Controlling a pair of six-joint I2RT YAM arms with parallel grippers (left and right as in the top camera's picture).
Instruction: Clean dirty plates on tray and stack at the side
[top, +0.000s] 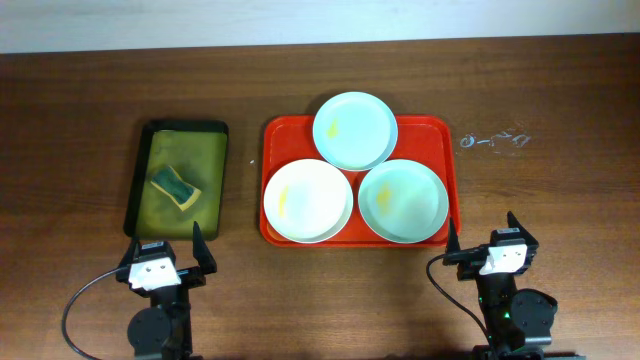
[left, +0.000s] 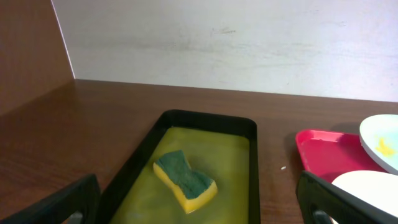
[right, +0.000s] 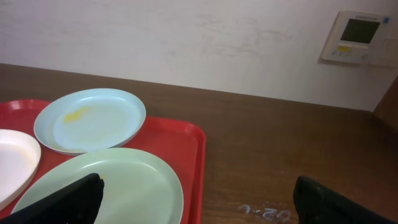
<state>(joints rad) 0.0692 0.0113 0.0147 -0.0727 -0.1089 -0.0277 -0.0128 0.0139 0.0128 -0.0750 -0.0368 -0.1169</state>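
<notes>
Three plates lie on the red tray (top: 440, 128). A pale blue plate (top: 354, 130) with a yellow smear sits at the back. A white plate (top: 307, 200) with a yellowish smear sits front left. A pale mint plate (top: 402, 201) sits front right. My left gripper (top: 165, 245) is open and empty near the front edge, below the dark tray. My right gripper (top: 482, 232) is open and empty just right of the red tray's front corner. The right wrist view shows the mint plate (right: 130, 183), the blue plate (right: 93, 121) and the red tray (right: 186, 140). The left wrist view shows the red tray (left: 323, 152).
A dark tray with an olive-green inside (top: 215, 150) stands left of the red tray and holds a yellow and green sponge (top: 175, 187), which also shows in the left wrist view (left: 185, 180). White scribbles (top: 492, 139) mark the wood at right. A wall runs behind the table.
</notes>
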